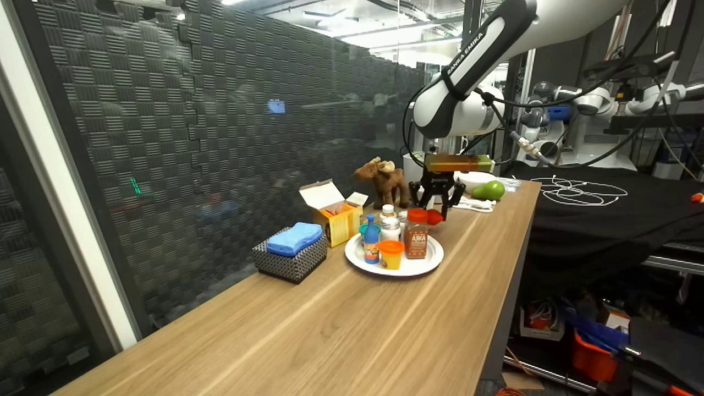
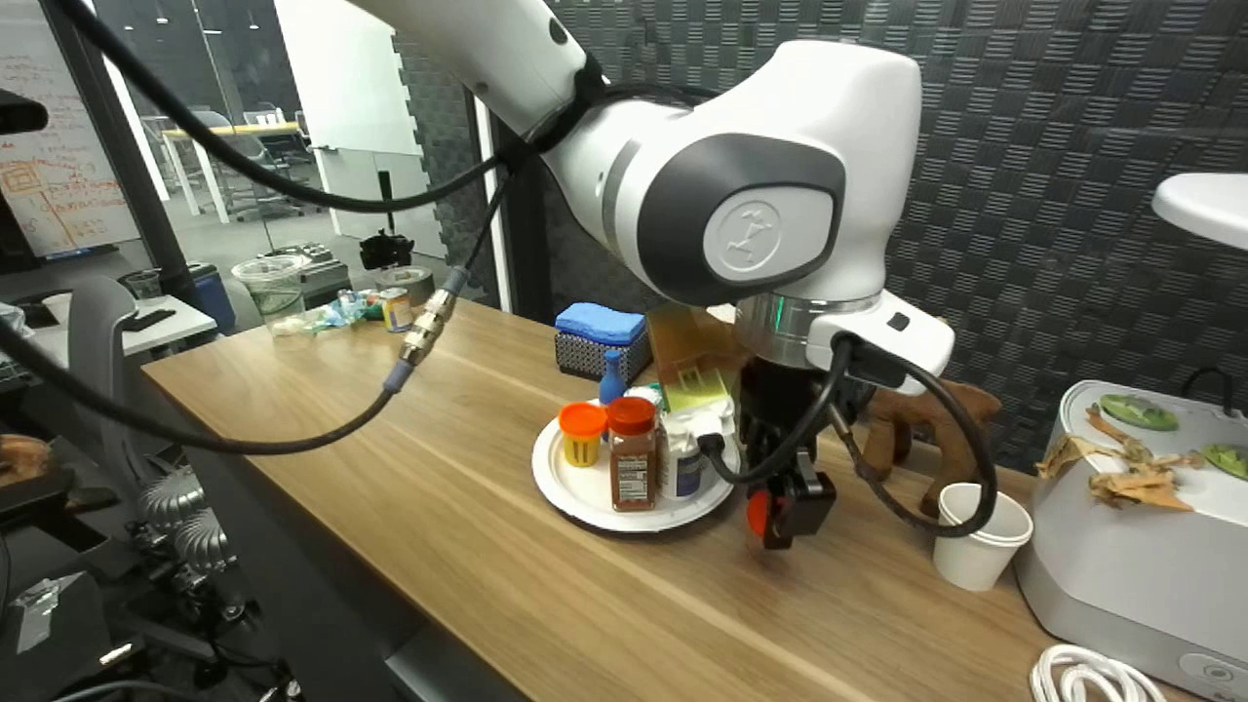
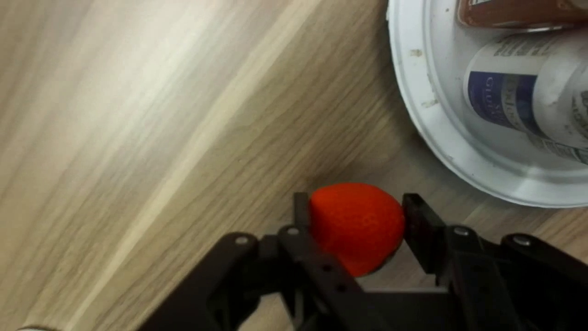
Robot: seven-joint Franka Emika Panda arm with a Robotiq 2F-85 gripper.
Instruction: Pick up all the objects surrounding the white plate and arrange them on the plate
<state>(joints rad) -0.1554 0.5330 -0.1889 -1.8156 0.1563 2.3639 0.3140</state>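
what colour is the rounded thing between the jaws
The rounded thing is bright red; it shows best in the wrist view.

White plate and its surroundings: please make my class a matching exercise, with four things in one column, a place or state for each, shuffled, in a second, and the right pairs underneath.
Things
1. red object
2. yellow carton
3. blue cloth
4. orange-lidded tub

Places and states
A. on top of the dark patterned box
B. standing on the white plate
C. between the jaws, off the plate
D. standing with its flaps open

Right pairs
1-C
2-D
3-A
4-B
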